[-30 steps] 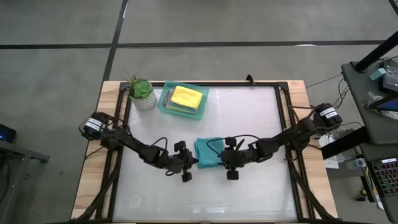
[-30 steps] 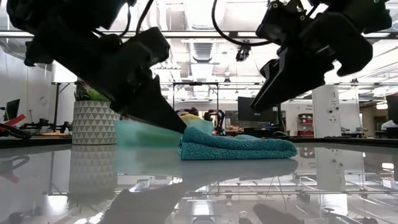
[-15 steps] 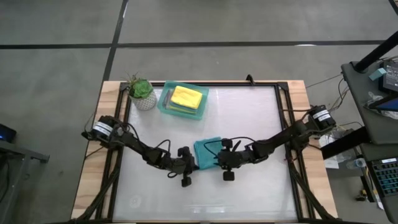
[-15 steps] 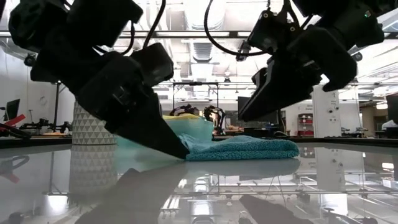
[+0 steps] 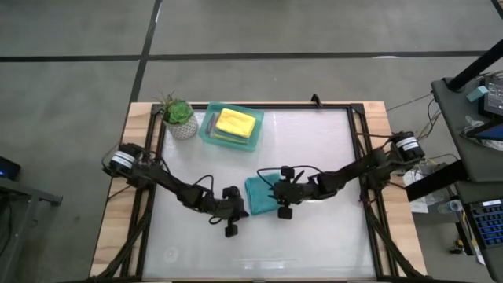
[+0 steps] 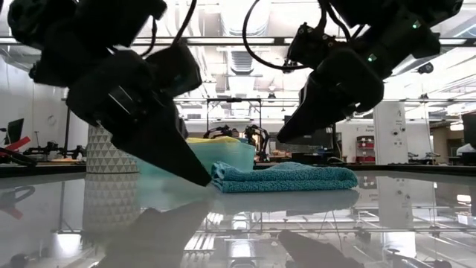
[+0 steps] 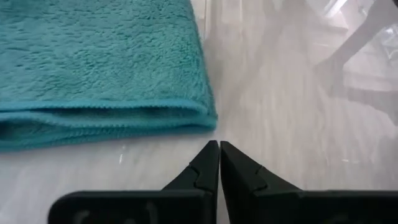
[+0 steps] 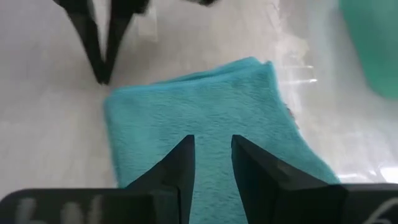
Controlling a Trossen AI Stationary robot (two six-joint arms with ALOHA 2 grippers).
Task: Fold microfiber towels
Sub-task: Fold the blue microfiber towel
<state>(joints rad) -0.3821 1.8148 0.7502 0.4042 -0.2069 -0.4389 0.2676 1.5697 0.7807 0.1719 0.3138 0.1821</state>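
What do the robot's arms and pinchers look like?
Both arms are black and thin, built from jointed pieces with looping black cables along them. Each has a round shoulder motor with a white label. The left gripper has two black fingers tapering to sharp points. The right gripper has two flat, black, wedge-shaped fingers. A small green light glows on the right arm in the low view.

The folded towel (image 5: pixel 262 194) is teal, and the top towel (image 5: pixel 235 122) in the translucent mint-green tray (image 5: pixel 208 134) is yellow. The plant (image 5: pixel 178 111) is green in a white pot (image 6: pixel 111 148) patterned with grey triangles; both arms are black over a glossy white table (image 5: pixel 314 149).
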